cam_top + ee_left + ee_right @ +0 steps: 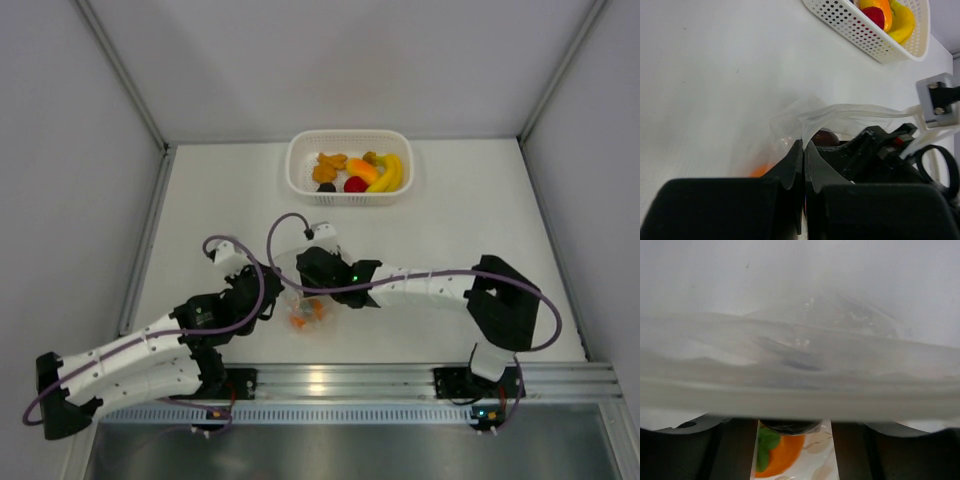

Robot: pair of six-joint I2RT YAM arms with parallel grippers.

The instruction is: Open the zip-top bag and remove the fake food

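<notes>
left pincer (804,146): clamped shut | right pincer (795,427): jaws apart

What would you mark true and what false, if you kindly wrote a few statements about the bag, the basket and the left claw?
1. The left claw is shut on the edge of the zip-top bag. True.
2. The white basket is empty. False: it holds toy pieces, among them a red fruit.
3. An orange piece lies inside the zip-top bag. True.
4. The banana is inside the zip-top bag. False: it lies in the white basket.
</notes>
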